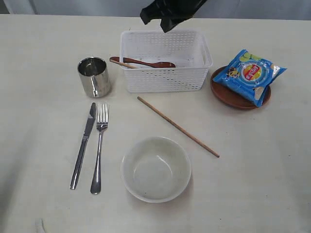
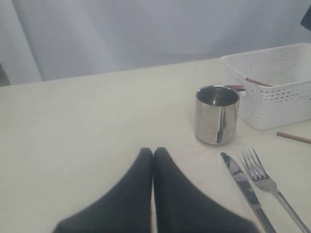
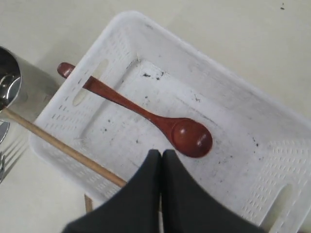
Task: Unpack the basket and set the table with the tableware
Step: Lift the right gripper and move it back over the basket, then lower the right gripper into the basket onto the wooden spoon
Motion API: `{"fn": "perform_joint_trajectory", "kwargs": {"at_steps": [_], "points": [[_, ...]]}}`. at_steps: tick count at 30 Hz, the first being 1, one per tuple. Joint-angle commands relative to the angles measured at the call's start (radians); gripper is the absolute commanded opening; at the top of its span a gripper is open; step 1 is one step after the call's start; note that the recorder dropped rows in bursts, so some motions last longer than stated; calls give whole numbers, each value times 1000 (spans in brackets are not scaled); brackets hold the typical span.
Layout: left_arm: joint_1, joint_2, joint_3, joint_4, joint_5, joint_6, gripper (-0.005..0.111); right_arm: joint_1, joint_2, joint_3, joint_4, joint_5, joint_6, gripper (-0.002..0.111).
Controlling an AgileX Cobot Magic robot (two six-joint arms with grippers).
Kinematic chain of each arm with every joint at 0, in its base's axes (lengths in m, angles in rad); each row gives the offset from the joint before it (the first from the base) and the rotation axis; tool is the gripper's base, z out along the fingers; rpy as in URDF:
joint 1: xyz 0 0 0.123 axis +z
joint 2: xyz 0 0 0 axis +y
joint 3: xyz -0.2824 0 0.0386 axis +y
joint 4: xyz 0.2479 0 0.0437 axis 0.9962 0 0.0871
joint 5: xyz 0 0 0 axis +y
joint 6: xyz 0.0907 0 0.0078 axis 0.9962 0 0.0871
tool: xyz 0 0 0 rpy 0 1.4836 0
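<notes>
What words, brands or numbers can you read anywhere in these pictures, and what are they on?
Blue chips bag on the brown plate: a round red-and-yellow logo carries lettering, too blurred to read.
Steel cup, white basket, bowl: no text visible.

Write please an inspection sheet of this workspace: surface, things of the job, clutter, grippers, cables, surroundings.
Surface: pale table, faint scuffs, no spills seen.
Job's things: white basket holds a reddish-brown spoon and one chopstick, both poking out past its cup-side wall; second chopstick, steel cup, knife, fork and empty bowl are on the table.
Clutter: blue chips bag lying on the brown plate.
Grippers: left gripper shut, empty, over the table short of the cup; right gripper shut, empty, above the basket.
Cables: nothing seen.
Surroundings: pale backdrop behind the table.
</notes>
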Motion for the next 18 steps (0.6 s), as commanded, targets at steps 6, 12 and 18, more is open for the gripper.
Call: {"fn": "perform_joint_trajectory", "kwargs": {"at_steps": [6,12,18], "points": [[0,-3,2,4,-8,-3,0,-1,74,-76,-2,24,-78,0],[0,-3,2,4,-8,-3,0,-1,88,-76,0,-6,-134,11],[0,-3,2,4,-8,-3,0,1,103,-76,7,-31,-117,50]]}}
